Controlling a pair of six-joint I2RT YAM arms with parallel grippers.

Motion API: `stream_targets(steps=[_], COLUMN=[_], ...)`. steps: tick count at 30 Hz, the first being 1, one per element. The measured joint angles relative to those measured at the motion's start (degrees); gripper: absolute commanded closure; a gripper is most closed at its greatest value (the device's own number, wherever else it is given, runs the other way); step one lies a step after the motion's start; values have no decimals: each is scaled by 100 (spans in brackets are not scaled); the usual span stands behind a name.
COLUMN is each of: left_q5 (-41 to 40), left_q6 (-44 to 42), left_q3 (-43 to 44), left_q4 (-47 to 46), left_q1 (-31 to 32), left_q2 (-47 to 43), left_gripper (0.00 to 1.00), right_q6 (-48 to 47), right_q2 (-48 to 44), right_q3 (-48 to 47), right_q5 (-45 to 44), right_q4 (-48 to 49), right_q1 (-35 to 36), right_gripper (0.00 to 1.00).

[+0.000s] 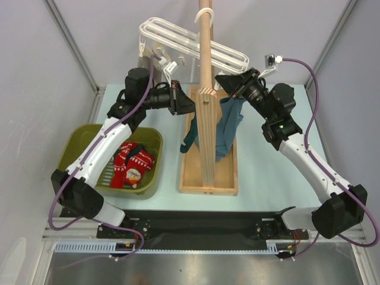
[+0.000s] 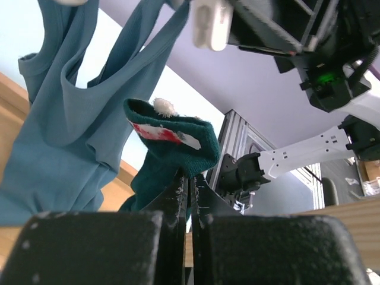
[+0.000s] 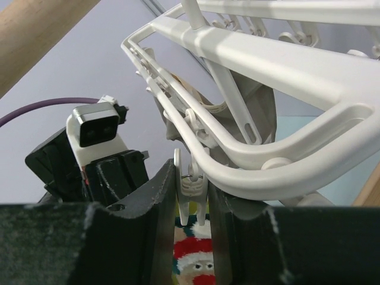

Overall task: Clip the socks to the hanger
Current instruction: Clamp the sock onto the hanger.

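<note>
hanger (image 3: 285,65) white | socks (image 1: 132,166) red, white print; dark teal | garment (image 1: 228,133) blue

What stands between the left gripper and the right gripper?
The wooden pole, in the top view; left gripper holds a teal sock, right gripper pinches a clip.

The hanger (image 1: 184,41) is a white plastic slatted frame. It hangs tilted by its hook on the pole (image 1: 206,65), with pegs dangling beneath. One peg (image 3: 191,187) sits pressed between the fingers of the right gripper (image 3: 191,208).

The red socks (image 1: 127,169), printed in white, lie heaped in the bin (image 1: 83,139) with a teal sock (image 1: 142,158). A second teal sock (image 2: 172,148), with a white pompom and a red-white label, is pinched in the left gripper (image 2: 190,190), unclipped.
</note>
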State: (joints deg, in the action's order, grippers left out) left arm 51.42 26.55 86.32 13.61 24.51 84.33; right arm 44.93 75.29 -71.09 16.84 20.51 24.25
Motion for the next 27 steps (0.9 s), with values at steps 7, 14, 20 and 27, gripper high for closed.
stream_targets(steps=[7, 14, 20, 27], left_q5=[-680, -2645, -3974, -4830], left_q6=[13, -570, -1016, -1080], left_q3=[81, 81, 133, 201], left_q4=[74, 103, 260, 448], left_q1=[306, 1202, 1499, 1587], left_q2=[181, 103, 55, -4], left_gripper=[100, 100, 100, 100], right_q6=[9, 50, -63, -260], right_q2=[-31, -20, 15, 76], right_q3=[-22, -382, -728, -824], right_q5=[-240, -833, -1274, -1615], right_q4=[-350, -1276, -1860, -2033], right_q1=[2, 114, 341, 492], right_gripper=[100, 100, 100, 100])
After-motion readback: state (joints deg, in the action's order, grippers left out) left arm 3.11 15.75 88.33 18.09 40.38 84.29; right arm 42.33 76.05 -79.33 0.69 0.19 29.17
